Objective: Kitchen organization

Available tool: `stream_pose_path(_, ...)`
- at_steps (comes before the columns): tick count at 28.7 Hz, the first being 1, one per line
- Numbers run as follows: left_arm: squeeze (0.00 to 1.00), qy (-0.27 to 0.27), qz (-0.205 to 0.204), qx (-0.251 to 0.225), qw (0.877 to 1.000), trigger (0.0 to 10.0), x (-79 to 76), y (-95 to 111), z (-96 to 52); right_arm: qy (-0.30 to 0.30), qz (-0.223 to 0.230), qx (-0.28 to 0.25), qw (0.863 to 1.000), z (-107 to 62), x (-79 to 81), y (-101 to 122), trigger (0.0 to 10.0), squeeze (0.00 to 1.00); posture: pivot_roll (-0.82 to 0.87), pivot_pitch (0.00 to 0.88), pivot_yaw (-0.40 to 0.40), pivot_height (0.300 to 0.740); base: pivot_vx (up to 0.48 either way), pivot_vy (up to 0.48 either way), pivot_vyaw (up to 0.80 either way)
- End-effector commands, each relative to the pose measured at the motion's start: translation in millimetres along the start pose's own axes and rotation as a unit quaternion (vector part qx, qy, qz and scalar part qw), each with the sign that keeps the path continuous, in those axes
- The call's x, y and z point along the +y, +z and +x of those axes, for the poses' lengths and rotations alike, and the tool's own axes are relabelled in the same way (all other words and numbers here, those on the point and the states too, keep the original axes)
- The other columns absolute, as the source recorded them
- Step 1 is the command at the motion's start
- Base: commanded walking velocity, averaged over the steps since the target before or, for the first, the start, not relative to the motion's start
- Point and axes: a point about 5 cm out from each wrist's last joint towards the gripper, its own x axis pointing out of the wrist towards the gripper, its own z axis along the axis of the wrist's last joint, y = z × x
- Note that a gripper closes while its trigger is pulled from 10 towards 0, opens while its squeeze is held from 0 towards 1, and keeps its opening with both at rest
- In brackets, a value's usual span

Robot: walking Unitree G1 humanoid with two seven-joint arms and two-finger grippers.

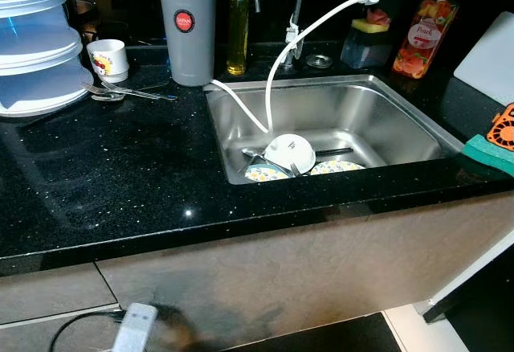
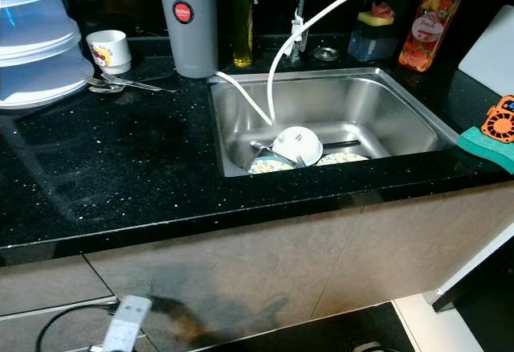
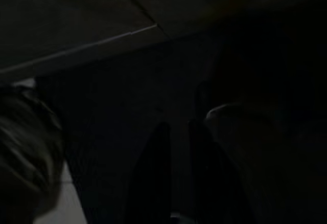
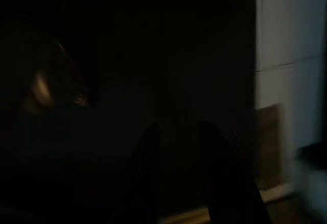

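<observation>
stainless steel sink set in a black speckled countertop holds a white bowl tipped on its side over two patterned plates at the near wall, a white hose dangling just behind. left of the basin stand a grey cylindrical water filter, a white printed cup and loose metal spoons; an orange soap dispenser stands far right. left gripper and right gripper hang in shade, fingers slightly apart, holding nothing.
</observation>
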Motion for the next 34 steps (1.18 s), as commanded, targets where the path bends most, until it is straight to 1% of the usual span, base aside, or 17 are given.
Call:
stream_pose_path(1, 0.0, -0.006, 0.012, 0.014, 1.0, 10.0, -2.1, -8.2, -0.3, 0.004, 0.047, -0.007, 0.999, 1.0, 2.1, 5.7, 10.0, 0.0, -0.02, 0.0, -0.031, 0.74, 0.0, 0.0, 0.0)
stream_pose_path(2, 0.0, -0.006, 0.012, 0.014, 1.0, 10.0, -2.1, -8.2, -0.3, 0.004, 0.047, -0.007, 0.999, 1.0, 2.1, 5.7, 10.0, 0.0, -0.02, 0.0, -0.031, 0.74, 0.0, 0.0, 0.0)
stream_pose_path(4, 0.0, 0.002, 0.038, 0.019, 0.999, 10.0, 0.6, -10.9, -0.6, 0.009, 0.061, -0.023, 0.998, 2.1, 5.9, 13.8, 10.0, 0.0, -0.02, 0.0, -0.022, 0.74, 0.0, 0.0, 0.0)
stream_pose_path(7, 0.0, 0.002, 0.042, 0.018, 0.999, 10.0, 0.5, -9.6, -0.4, 0.007, 0.066, -0.028, 0.997, 2.4, 5.9, 16.5, 10.0, 0.0, -0.02, 0.0, -0.022, 0.74, 0.0, 0.0, 0.0)
stream_pose_path(8, 0.0, -0.006, 0.047, 0.006, 0.999, 10.0, -4.1, -3.0, 0.1, 0.004, 0.074, -0.028, 0.997, 2.3, 2.8, 17.4, 10.0, 0.0, 0.02, 0.0, -0.05, 0.74, 0.0, 0.0, 0.0)
stream_pose_path(9, 0.0, -0.009, 0.049, 0.0, 0.999, 10.0, -6.3, -0.2, 0.3, 0.004, 0.075, -0.028, 0.997, 2.2, 1.5, 17.4, 10.0, 0.0, 0.02, 0.0, -0.05, 0.74, 0.0, 0.0, 0.0)
stream_pose_path(10, 0.0, -0.012, 0.051, -0.006, 0.999, 10.0, -9.7, 2.4, 0.4, 0.004, 0.06, -0.022, 0.998, 1.9, -0.6, 15.1, 10.0, 0.0, 0.04, 0.0, -0.065, 0.74, 0.0, 0.0, 0.0)
stream_pose_path(11, 0.0, -0.012, 0.051, -0.006, 0.999, 10.0, -9.7, 2.4, 0.4, 0.004, 0.06, -0.022, 0.998, 1.9, -0.6, 15.1, 10.0, 0.0, 0.04, 0.0, -0.065, 0.74, 0.0, 0.0, 0.0)
stream_pose_path(13, 0.0, -0.023, 0.028, -0.008, 0.999, 10.0, -21.2, 1.0, 0.5, -0.007, 0.027, -0.007, 1.0, 0.3, -11.7, 9.2, 10.0, 0.0, 0.03, 0.0, -0.071, 0.74, 0.0, 0.0, 0.0)
stream_pose_path(15, 0.0, -0.026, 0.026, -0.006, 0.999, 10.0, -24.4, -0.3, 0.4, -0.013, 0.03, -0.007, 0.999, -0.1, -15.6, 9.2, 10.0, 0.0, 0.02, 0.0, -0.073, 0.74, 0.0, 0.0, 0.0)
stream_pose_path(18, 0.0, -0.033, 0.055, 0.006, 0.998, 10.0, -31.2, -9.6, -0.3, -0.024, 0.056, -0.039, 0.997, -0.2, -27.8, 27.1, 10.0, 0.0, -0.02, 0.0, -0.106, 0.74, 0.0, 0.0, 0.0)
stream_pose_path(20, 0.0, -0.033, 0.055, 0.006, 0.998, 10.0, -31.2, -9.6, -0.3, -0.024, 0.056, -0.039, 0.997, -0.2, -27.8, 27.1, 10.0, 0.0, -0.02, 0.0, -0.106, 0.74, 0.0, 0.0, 0.0)
stream_pose_path(21, 0.0, -0.032, 0.061, 0.01, 0.998, 10.0, -31.0, -12.4, -0.4, -0.023, 0.051, -0.055, 0.997, -0.1, -30.4, 36.7, 10.0, 0.0, -0.04, 0.0, -0.104, 0.74, 0.0, 0.0, 0.0)
stream_pose_path(23, 0.0, -0.015, 0.063, 0.014, 0.998, 10.0, -23.5, -13.8, -0.3, -0.018, 0.044, -0.076, 0.996, 0.3, -30.6, 52.3, 10.0, 0.0, -0.02, 0.0, -0.108, 0.74, 0.0, 0.0, 0.0)
stream_pose_path(29, 0.0, 0.003, 0.05, 0.001, 0.999, 10.0, -11.5, -4.4, 0.2, -0.006, 0.021, -0.065, 0.998, 2.3, -18.0, 50.3, 10.0, 0.0, 0.01, 0.0, -0.074, 0.74, 0.0, 0.0, 0.0)
stream_pose_path(30, 0.0, 0.008, 0.057, -0.005, 0.998, 10.0, -6.9, -1.0, 0.2, 0.0, 0.049, -0.069, 0.996, 2.9, -11.1, 48.5, 10.0, 0.0, 0.01, 0.0, -0.057, 0.74, 0.0, 0.0, 0.0)
stream_pose_path(34, 0.0, 0.016, 0.05, -0.002, 0.999, 10.0, -1.1, -2.0, 0.0, 0.003, 0.067, -0.064, 0.996, 3.0, -7.0, 42.6, 10.0, 0.0, 0.02, 0.0, -0.05, 0.74, 0.0, 0.0, 0.0)
